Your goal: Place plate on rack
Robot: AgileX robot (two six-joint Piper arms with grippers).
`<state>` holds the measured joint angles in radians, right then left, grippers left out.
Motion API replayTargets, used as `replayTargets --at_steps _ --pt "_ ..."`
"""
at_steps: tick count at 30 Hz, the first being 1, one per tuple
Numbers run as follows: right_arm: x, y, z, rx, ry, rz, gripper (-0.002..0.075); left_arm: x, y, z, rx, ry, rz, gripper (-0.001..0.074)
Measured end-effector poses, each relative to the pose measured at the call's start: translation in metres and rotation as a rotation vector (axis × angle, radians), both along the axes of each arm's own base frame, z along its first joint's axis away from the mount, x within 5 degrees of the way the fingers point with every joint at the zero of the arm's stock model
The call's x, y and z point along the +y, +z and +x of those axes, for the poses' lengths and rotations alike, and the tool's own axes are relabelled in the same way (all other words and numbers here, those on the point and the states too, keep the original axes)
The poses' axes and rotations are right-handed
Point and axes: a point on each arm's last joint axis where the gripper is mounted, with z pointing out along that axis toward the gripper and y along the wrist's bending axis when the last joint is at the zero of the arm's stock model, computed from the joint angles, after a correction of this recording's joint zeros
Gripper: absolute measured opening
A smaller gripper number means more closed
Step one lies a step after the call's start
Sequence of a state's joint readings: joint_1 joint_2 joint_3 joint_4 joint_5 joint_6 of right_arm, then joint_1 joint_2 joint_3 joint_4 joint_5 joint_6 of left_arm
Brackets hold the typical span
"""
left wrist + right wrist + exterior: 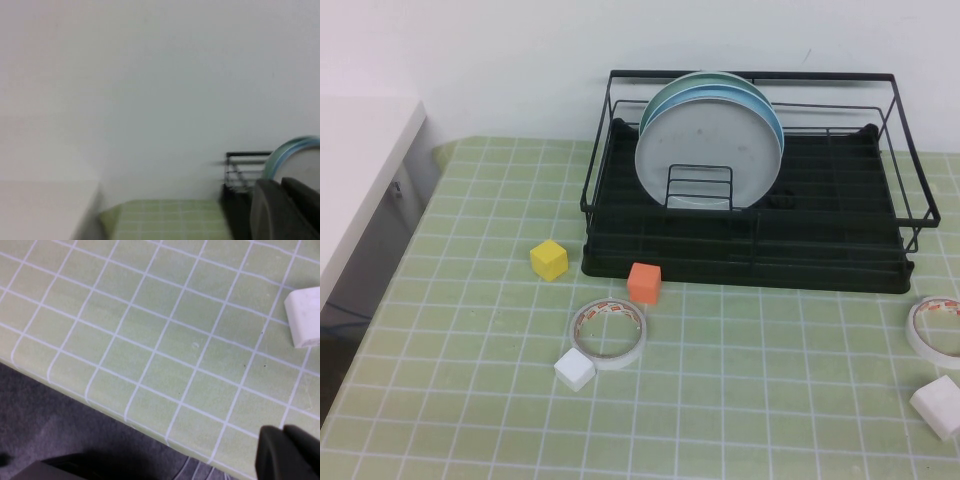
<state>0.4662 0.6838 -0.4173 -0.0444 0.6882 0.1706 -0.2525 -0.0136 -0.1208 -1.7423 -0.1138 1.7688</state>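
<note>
Nearest on the green-gridded counter [740,400] lie two white blocks [574,369], two tape rolls [608,332], then an orange cube [644,282] and a yellow cube [548,260]. Beyond them my plate [710,155] stands upright in the rack [750,250], leaning against light-blue plates [760,100] behind. My left gripper [287,210] faces the rack; my right gripper [290,452] hangs over the counter's edge. Whether either pair of fingers is spread I cannot tell.
</note>
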Motion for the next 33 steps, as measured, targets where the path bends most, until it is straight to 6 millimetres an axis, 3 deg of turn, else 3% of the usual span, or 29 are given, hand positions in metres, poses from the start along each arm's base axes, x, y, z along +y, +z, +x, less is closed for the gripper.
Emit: replayTargets --at_steps 5,12,17,29,33 --pt "0.0 0.0 0.0 0.0 0.0 0.0 0.0 0.0 0.003 -0.001 0.008 -0.056 -0.228 -0.0001" --pt "0.0 0.0 0.0 0.001 0.0 0.002 0.0 -0.003 -0.002 0.0 -0.061 -0.082 -0.211 -0.0001" --pt "0.0 0.0 0.0 0.002 -0.001 0.004 0.0 -0.008 -0.041 0.008 0.127 -0.113 -0.237 -0.0001" --pt "0.0 0.0 0.0 0.003 -0.001 0.006 0.0 -0.01 -0.076 0.005 0.501 -0.084 -0.114 -0.0001" --pt "0.0 0.0 0.0 0.003 -0.001 0.006 0.0 -0.009 -0.077 0.004 0.524 -0.079 -0.101 -0.0001"
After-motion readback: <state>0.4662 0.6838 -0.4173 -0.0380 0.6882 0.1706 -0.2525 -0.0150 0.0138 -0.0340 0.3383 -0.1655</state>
